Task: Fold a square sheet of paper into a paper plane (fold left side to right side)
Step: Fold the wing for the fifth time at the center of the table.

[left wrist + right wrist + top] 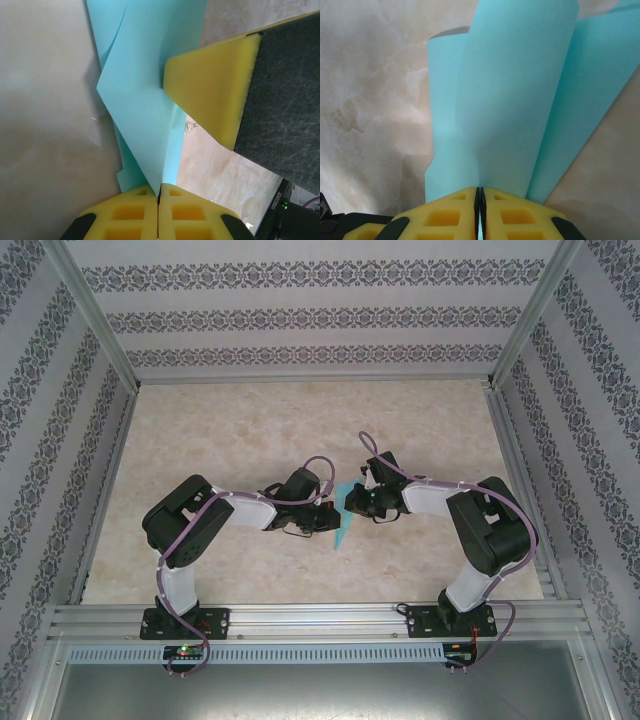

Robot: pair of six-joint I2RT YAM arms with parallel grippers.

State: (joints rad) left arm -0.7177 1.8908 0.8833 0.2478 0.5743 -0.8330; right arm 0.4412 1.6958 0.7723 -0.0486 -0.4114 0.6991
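Both arms are reaching in twd the mid of the table (250, 430), wrists almost meeting. The paper (341, 527) is sitting btwn the two grippers, turquoise, partly folded into angled flaps w/ a narrow tip pointing at the near edge. It's looking raised off the top rather than lying flat; can't tell if its low edge is touching.

L gripper (159, 192): jaws are pressing together w/ no gap showing and are pinching a thin edge of the paper, w/ layers fanning away from the foam. R gripper (480, 194): similar story, foam faces are close but not quite meeting and are nipping the sheet's edge, w/ curved panels rising straight ahead of it.

What's getting in the way: in the L wrist view one yellow pad (210, 85) of the R gripper, w/ its black body behind, is coming in from the upper right and is overlapping the paper's edge, covering part of it. In the top view both wrists are crowding the paper, so most of it is hiding under them.

Around: patterned walls (320, 310) are boxing in 3 sides, alu posts (95, 320) are running up the corners, purple cables (320, 462) are looping over both arms, and a ribbed rail (320, 618) is carrying the bases at the near edge.
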